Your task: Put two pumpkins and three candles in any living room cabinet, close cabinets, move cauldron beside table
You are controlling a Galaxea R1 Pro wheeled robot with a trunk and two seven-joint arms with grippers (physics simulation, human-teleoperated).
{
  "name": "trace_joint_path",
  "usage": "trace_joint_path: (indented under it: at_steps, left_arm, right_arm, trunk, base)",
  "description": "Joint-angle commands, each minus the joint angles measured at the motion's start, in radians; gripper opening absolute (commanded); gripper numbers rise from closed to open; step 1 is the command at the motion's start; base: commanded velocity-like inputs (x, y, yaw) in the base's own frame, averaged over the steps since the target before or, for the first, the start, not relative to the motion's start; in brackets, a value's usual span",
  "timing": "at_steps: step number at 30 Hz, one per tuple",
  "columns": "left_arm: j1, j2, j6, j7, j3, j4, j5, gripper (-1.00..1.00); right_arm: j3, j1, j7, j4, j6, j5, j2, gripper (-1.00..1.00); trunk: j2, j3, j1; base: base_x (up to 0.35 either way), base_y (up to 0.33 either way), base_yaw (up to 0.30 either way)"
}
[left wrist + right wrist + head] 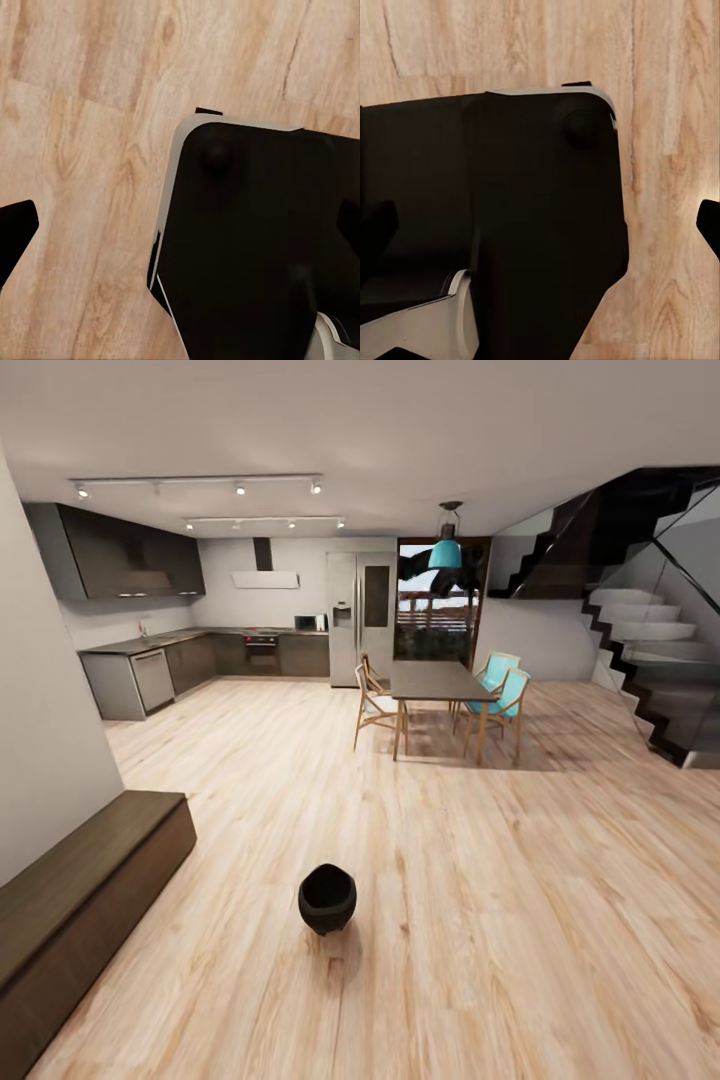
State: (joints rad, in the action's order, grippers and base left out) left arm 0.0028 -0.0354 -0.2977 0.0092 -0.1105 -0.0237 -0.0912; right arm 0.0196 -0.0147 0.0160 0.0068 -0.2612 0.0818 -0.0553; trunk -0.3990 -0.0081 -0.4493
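The cauldron [327, 898], a small round black pot, stands alone on the wood floor a short way ahead of me. A long low dark brown cabinet [90, 880] runs along the left wall, its fronts shut as far as I can see. The pumpkins and the candles are out of view. My left gripper [182, 229] hangs open over the floor and my own black base [255, 240], one fingertip [15, 232] at each edge of the wrist view. My right gripper [544, 225] is open too, holding nothing.
Farther back stands a dark dining table [435, 682] with wooden and turquoise chairs. A kitchen [200, 650] fills the far left and a black staircase [650, 650] rises at the right. Wide wood floor [500, 920] lies around the cauldron.
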Motion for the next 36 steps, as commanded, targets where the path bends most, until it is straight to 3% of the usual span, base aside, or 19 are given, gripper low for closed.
trace_joint_path:
  at_steps: [1, 20, 29, 36]
  left_arm:
    - [0.0, 0.0, -0.001, -0.002, -0.003, -0.001, -0.005, 1.0]
    - [0.0, 0.0, -0.001, -0.002, -0.003, -0.001, -0.005, 1.0]
    - [0.0, 0.0, -0.002, -0.002, -0.003, -0.001, -0.005, 1.0]
    - [0.0, 0.0, -0.002, -0.002, -0.003, -0.001, -0.005, 1.0]
  right_arm:
    - [0.001, 0.0, 0.0, 0.001, -0.004, 0.009, 0.0, 1.0]
    - [0.0, -0.001, 0.0, 0.001, -0.001, 0.006, -0.001, 1.0]
    - [0.0, 0.0, 0.0, 0.001, 0.0, 0.006, -0.001, 1.0]
    - [0.0, 0.0, 0.0, 0.001, -0.001, 0.006, -0.001, 1.0]
  trunk:
    - [-0.001, -0.001, -0.001]
    - [-0.001, -0.001, -0.001]
    - [-0.001, -0.001, -0.001]
    - [-0.001, -0.001, -0.001]
  base:
    - [0.173, 0.0, 0.0]
    - [0.161, 0.031, 0.0]
    - [0.145, 0.078, 0.212]
    - [0.141, 0.024, 0.037]
